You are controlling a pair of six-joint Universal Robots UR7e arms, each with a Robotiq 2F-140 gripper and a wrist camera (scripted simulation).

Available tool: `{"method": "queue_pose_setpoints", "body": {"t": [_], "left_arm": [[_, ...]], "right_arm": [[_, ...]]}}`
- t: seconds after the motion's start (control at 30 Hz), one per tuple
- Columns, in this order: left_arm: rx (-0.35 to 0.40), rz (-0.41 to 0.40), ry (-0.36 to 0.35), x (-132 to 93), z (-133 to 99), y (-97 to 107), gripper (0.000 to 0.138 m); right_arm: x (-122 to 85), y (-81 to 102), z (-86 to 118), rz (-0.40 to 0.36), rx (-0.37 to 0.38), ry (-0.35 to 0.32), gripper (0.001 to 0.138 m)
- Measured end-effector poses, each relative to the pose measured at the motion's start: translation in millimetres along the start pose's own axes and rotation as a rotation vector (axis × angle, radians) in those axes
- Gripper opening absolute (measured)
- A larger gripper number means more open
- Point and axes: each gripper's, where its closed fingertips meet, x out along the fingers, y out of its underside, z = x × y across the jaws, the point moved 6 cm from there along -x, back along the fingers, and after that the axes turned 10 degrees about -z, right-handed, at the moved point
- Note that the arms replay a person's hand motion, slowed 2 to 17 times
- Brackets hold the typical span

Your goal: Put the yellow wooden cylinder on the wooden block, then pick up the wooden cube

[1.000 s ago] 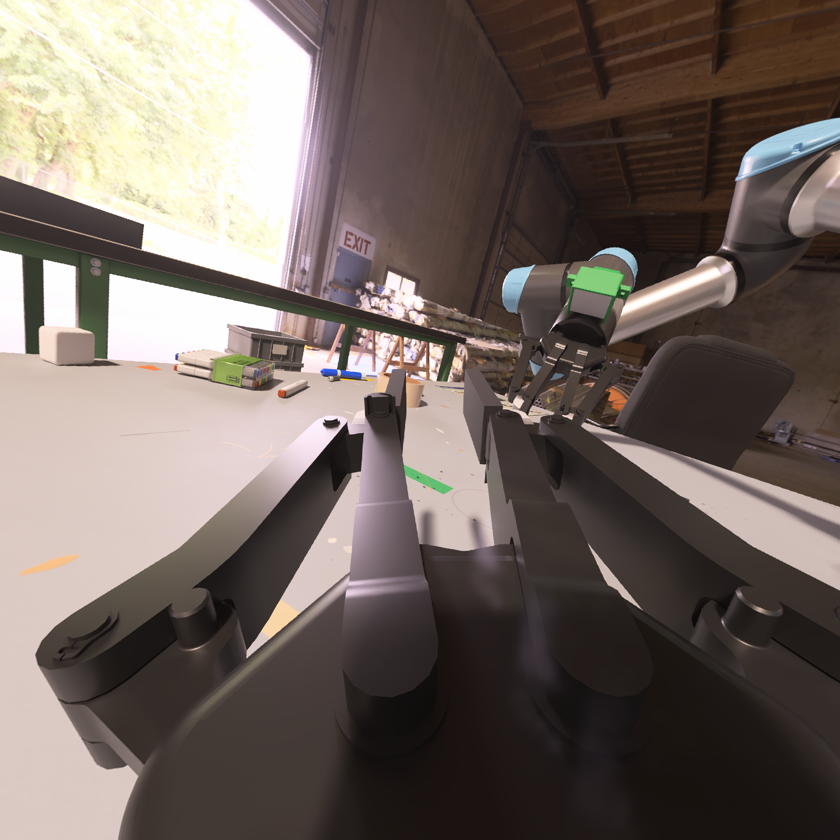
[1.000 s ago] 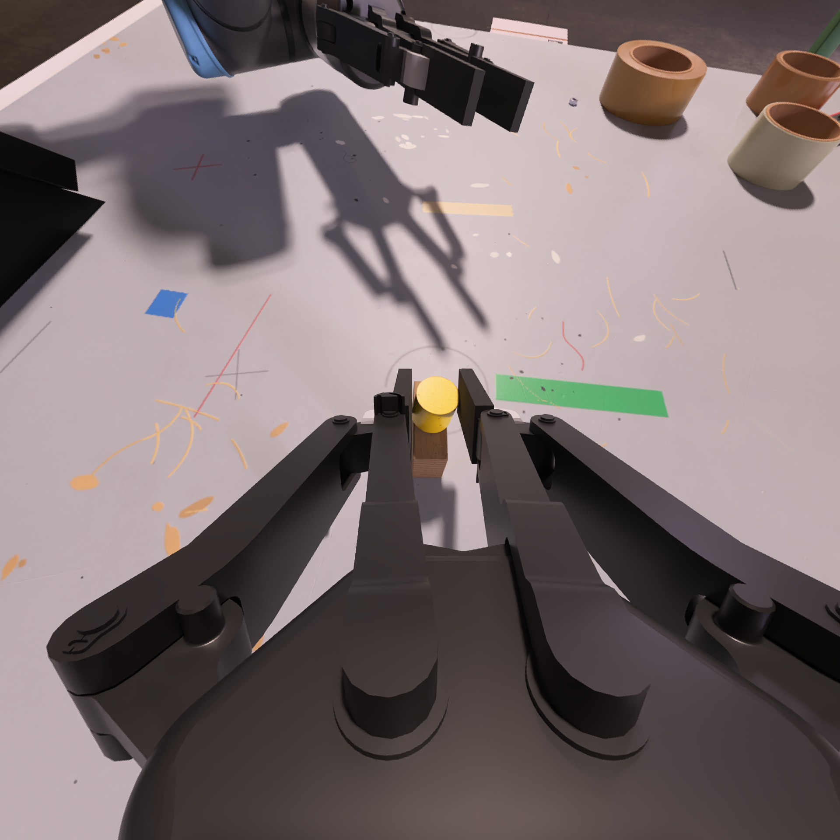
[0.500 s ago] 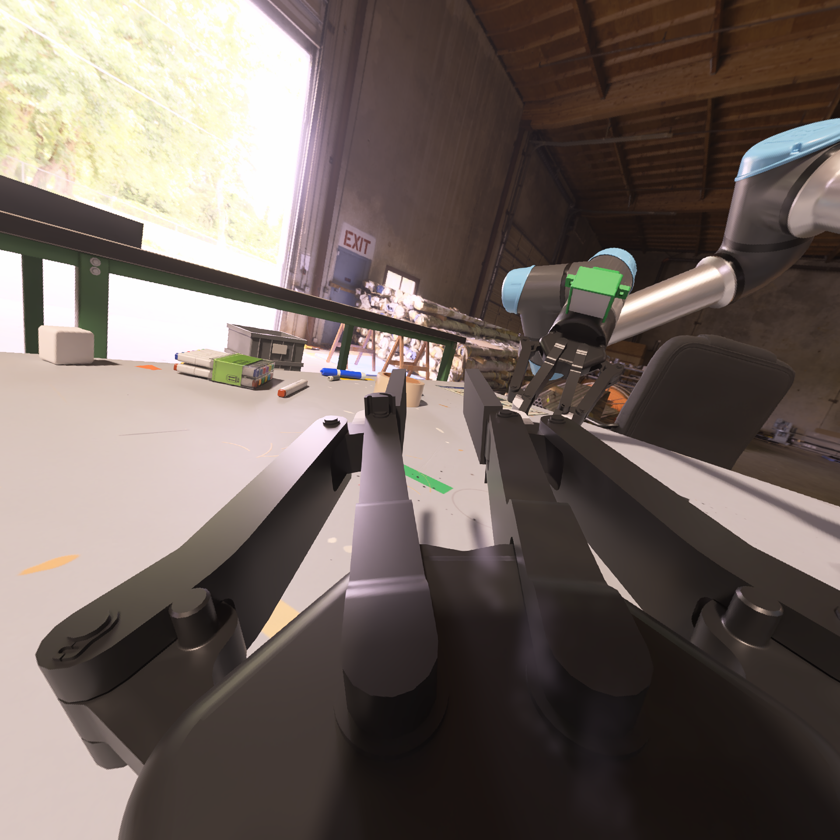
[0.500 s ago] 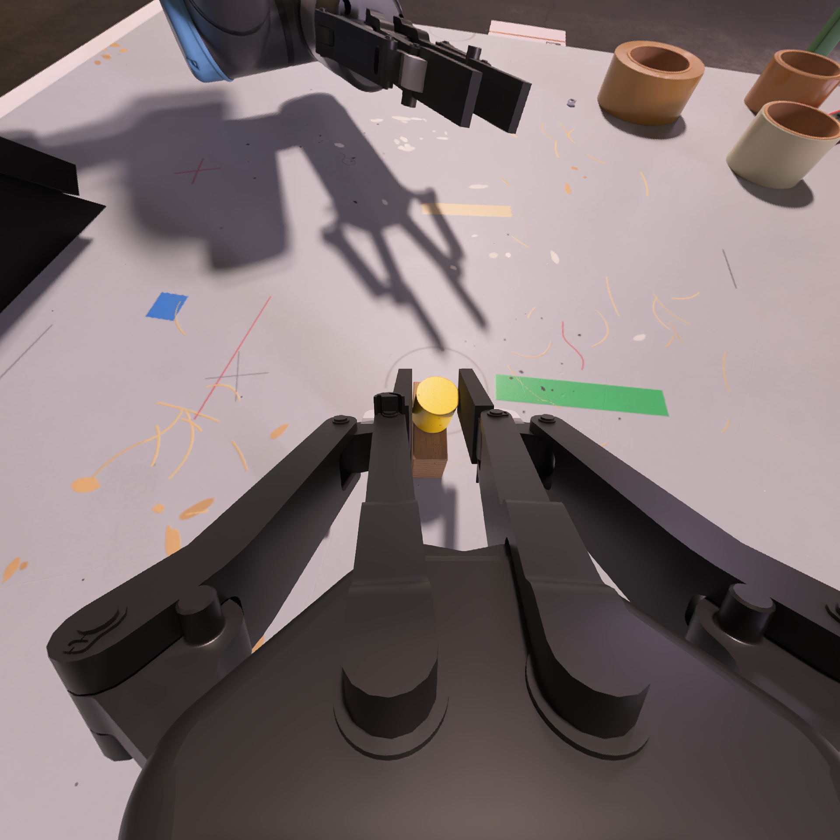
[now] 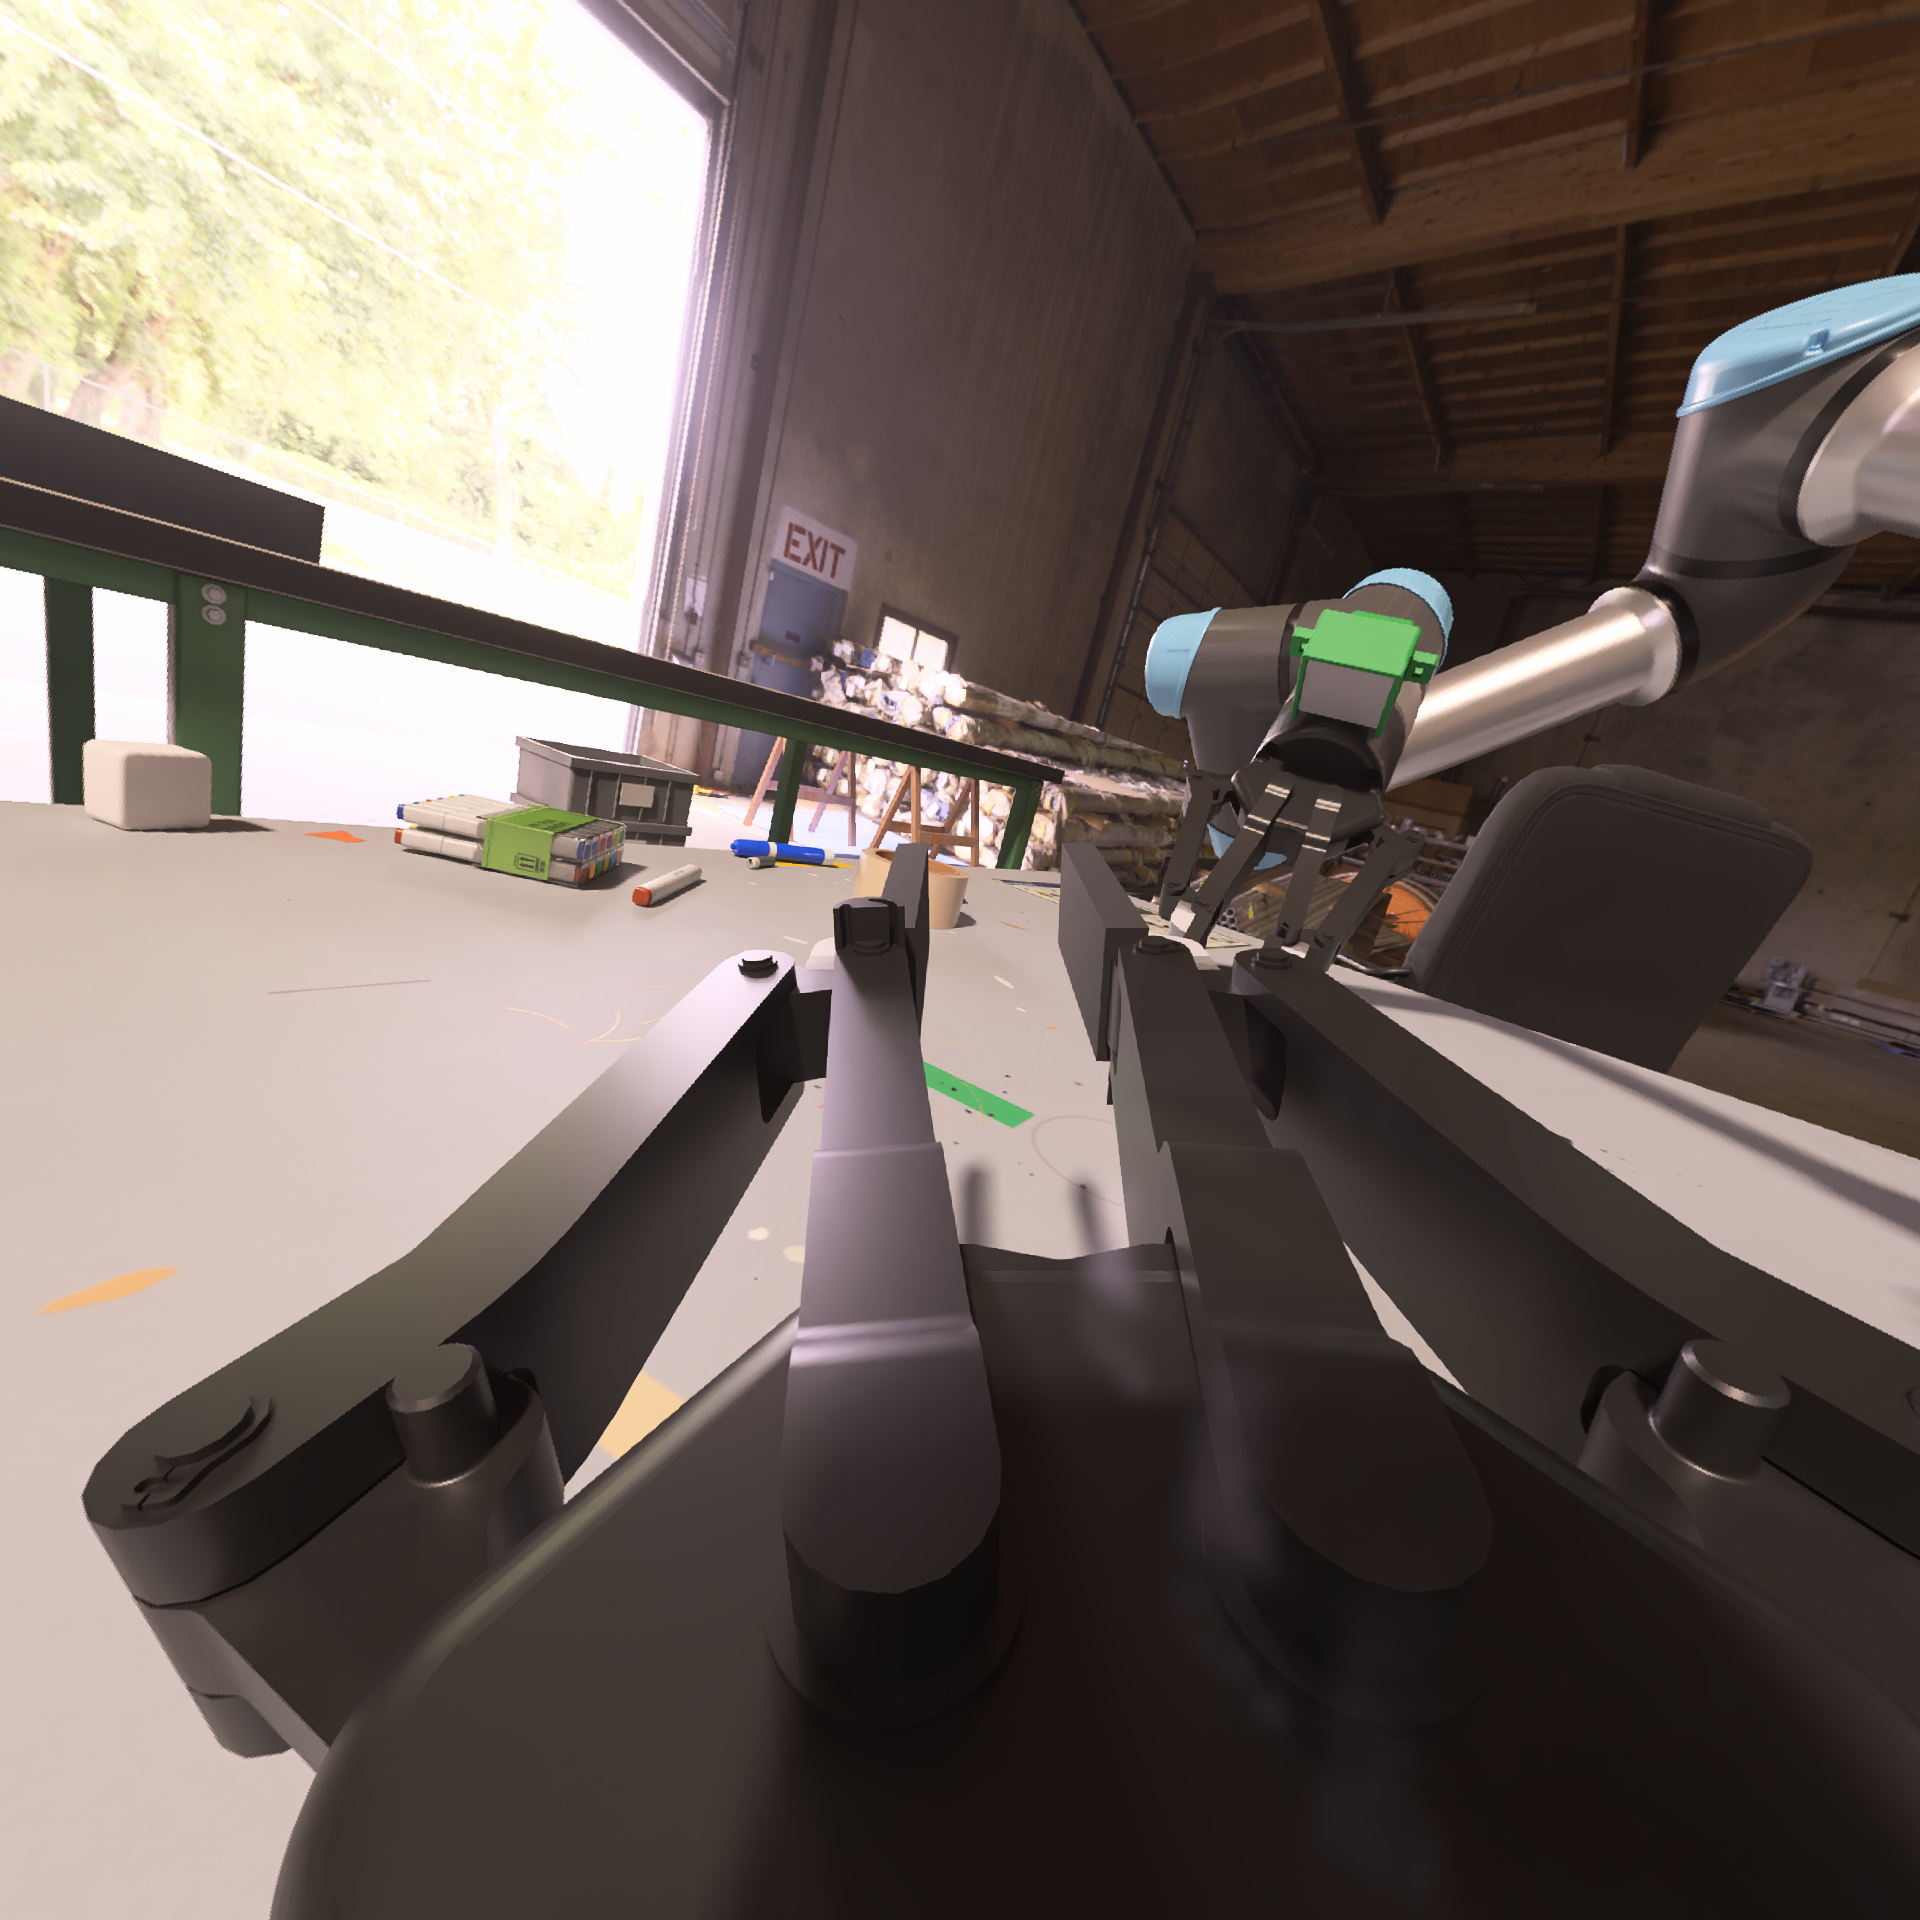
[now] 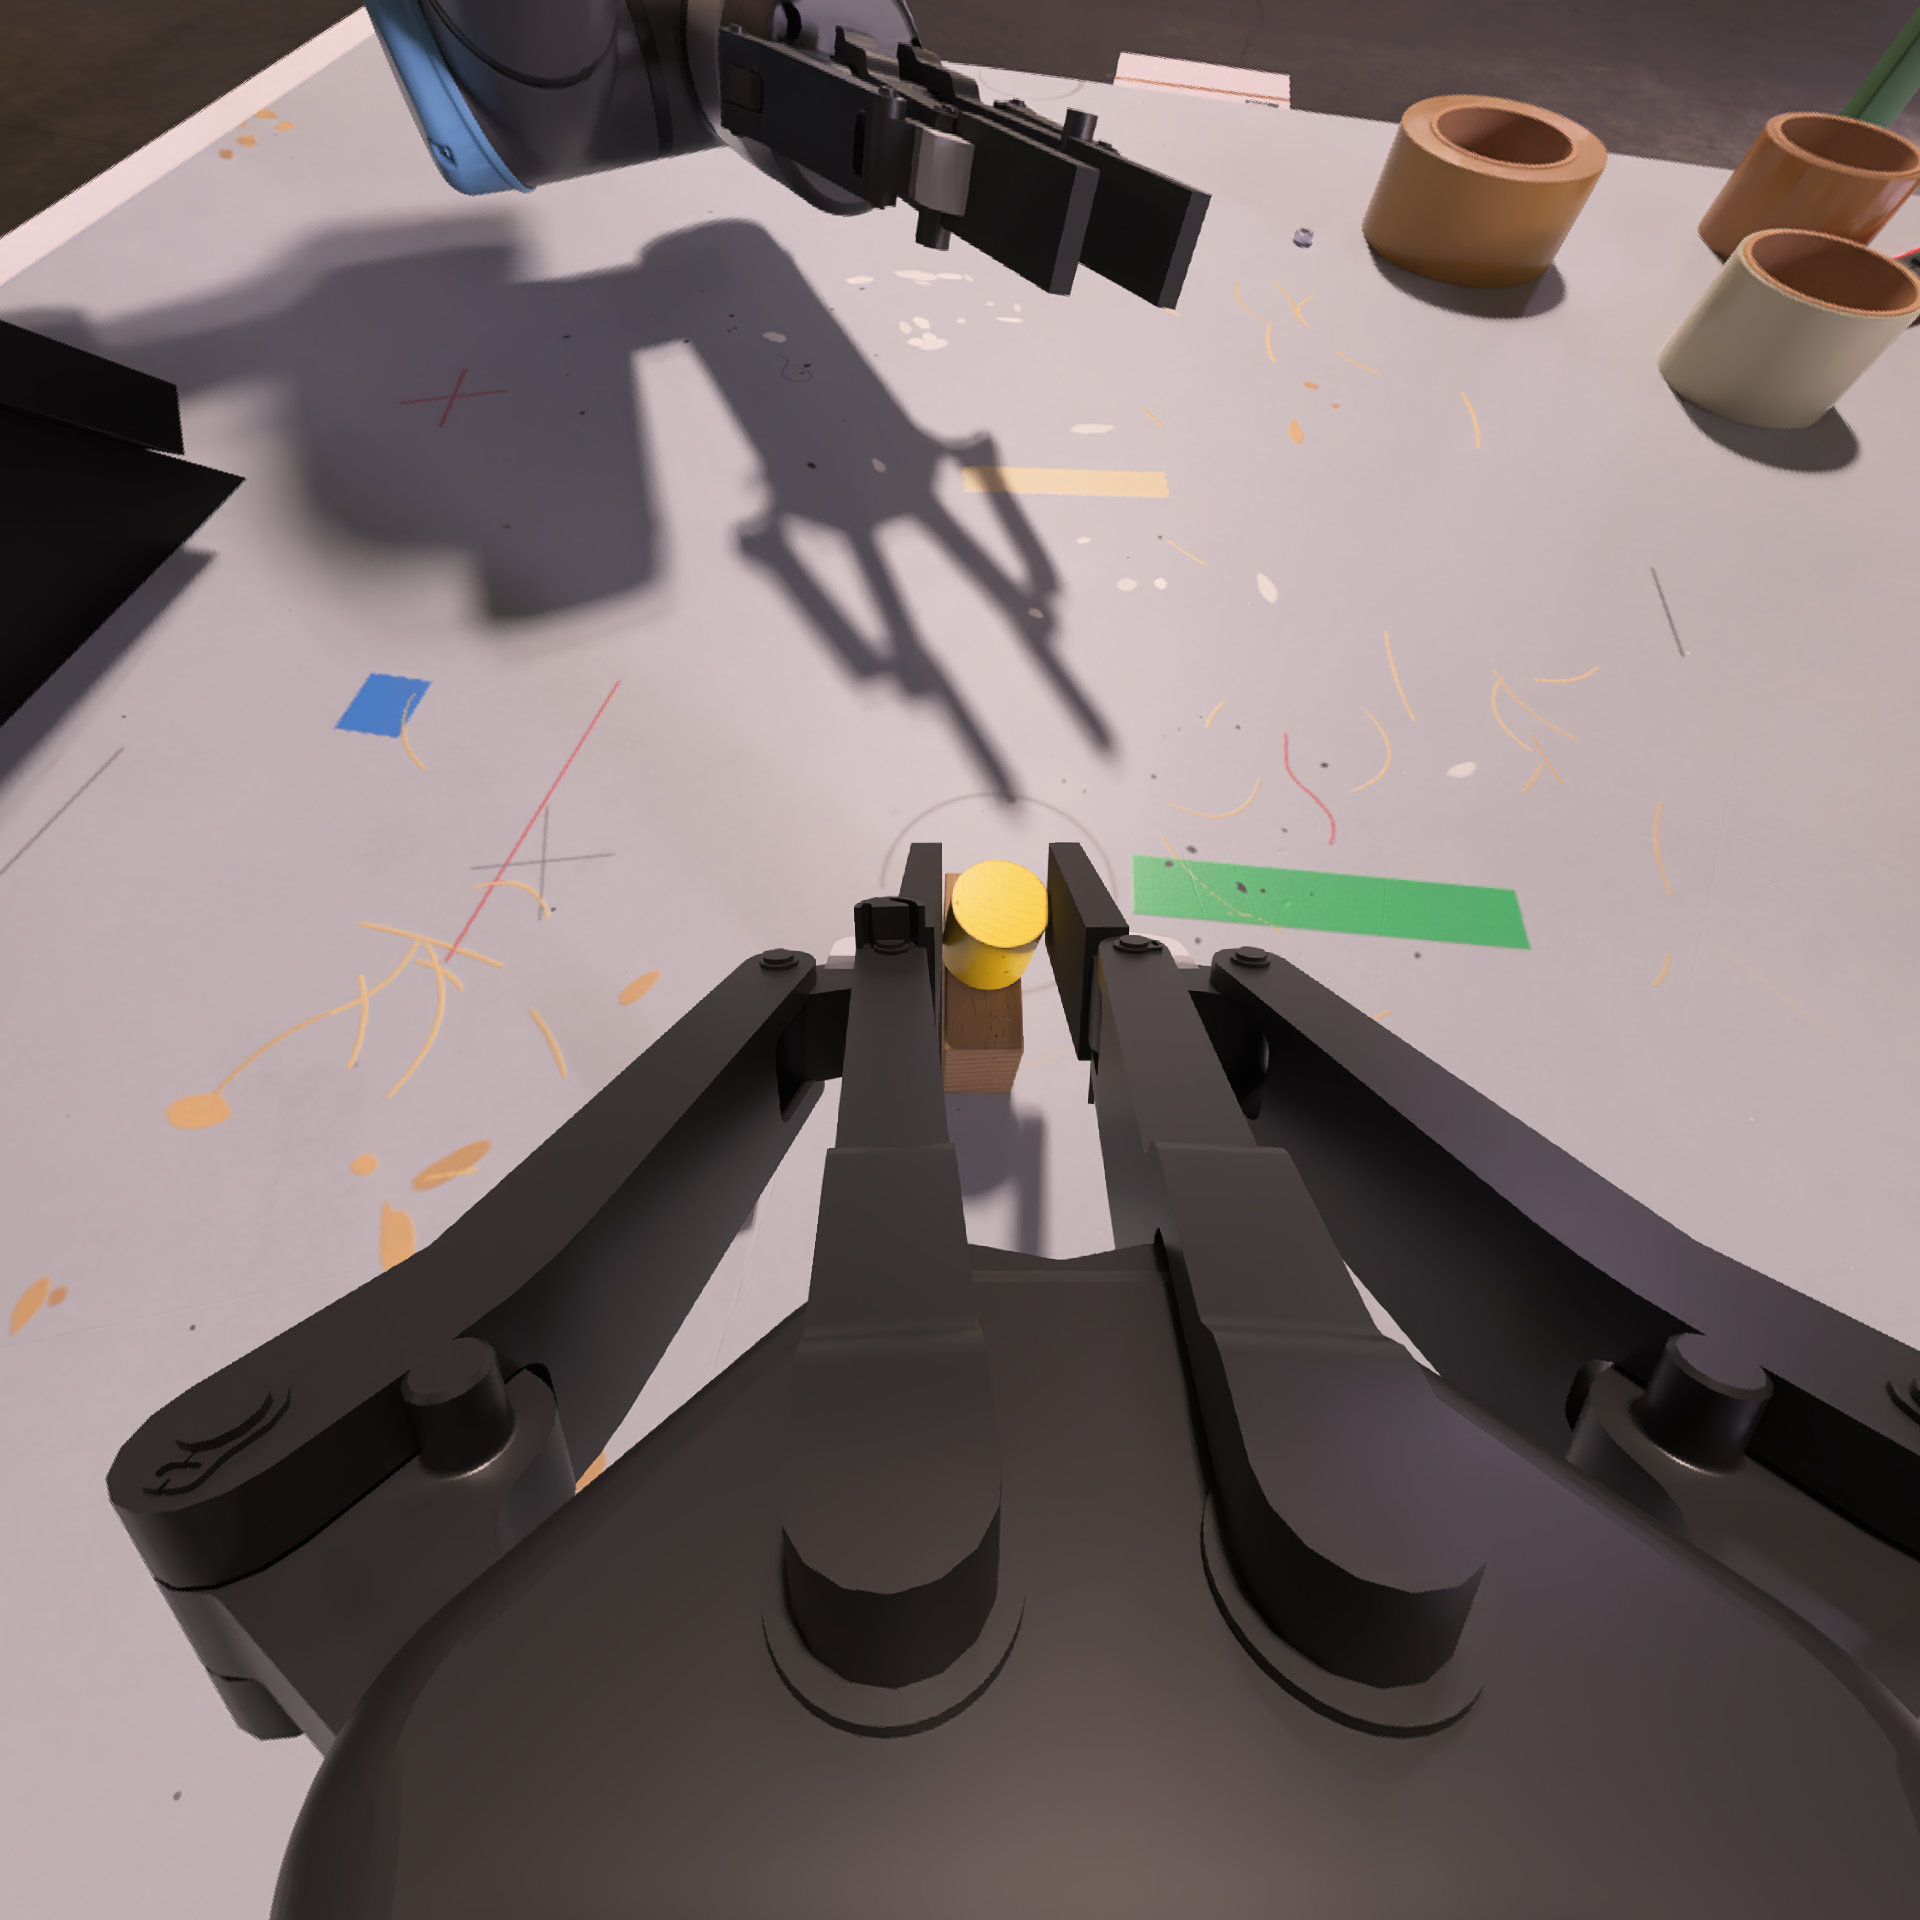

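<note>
We count one yellow cylinder (image 6: 995, 923) atop one wooden block (image 6: 981, 1039) between our right tool (image 6: 995, 904)'s narrow, unclamped fingers, three tape rolls (image 6: 1481, 161) ahead, left tool (image 5: 992, 914) narrow and empty, nothing changed since before.

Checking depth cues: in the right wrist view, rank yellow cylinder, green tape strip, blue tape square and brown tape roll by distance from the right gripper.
1. yellow cylinder, between the right gripper fingers.
2. green tape strip, just right.
3. blue tape square, far left.
4. brown tape roll, top right, farthest.
</note>
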Motion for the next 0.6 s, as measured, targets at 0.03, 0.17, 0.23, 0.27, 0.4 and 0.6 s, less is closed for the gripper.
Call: {"method": "queue_pose_setpoints", "body": {"t": [0.03, 0.17, 0.23, 0.27, 0.4, 0.6], "left_arm": [[0.0, 0.0, 0.0, 0.0, 0.0, 0.0, 0.034], [-0.001, 0.001, 0.0, 0.1, 0.0, 0.1, 0.034], [-0.001, 0.001, 0.0, 0.1, 0.1, 0.1, 0.034], [-0.001, 0.001, 0.001, 0.2, 0.1, 0.1, 0.034], [-0.001, 0.002, 0.001, 0.2, 0.0, 0.1, 0.034], [-0.001, 0.002, 0.003, 0.2, -0.1, 0.2, 0.034]], "right_arm": [[0.0, 0.0, 0.0, 0.0, 0.0, 0.0, 0.027], [-0.1, 0.2, -0.1, -0.001, 0.001, 0.0, 0.027], [-0.1, 0.2, -0.2, -0.001, 0.001, 0.0, 0.027], [-0.1, 0.2, -0.2, -0.002, 0.001, 0.001, 0.027], [-0.2, 0.2, -0.4, -0.002, 0.003, 0.002, 0.027], [-0.1, 0.3, -0.7, -0.003, 0.006, 0.006, 0.027]]}}
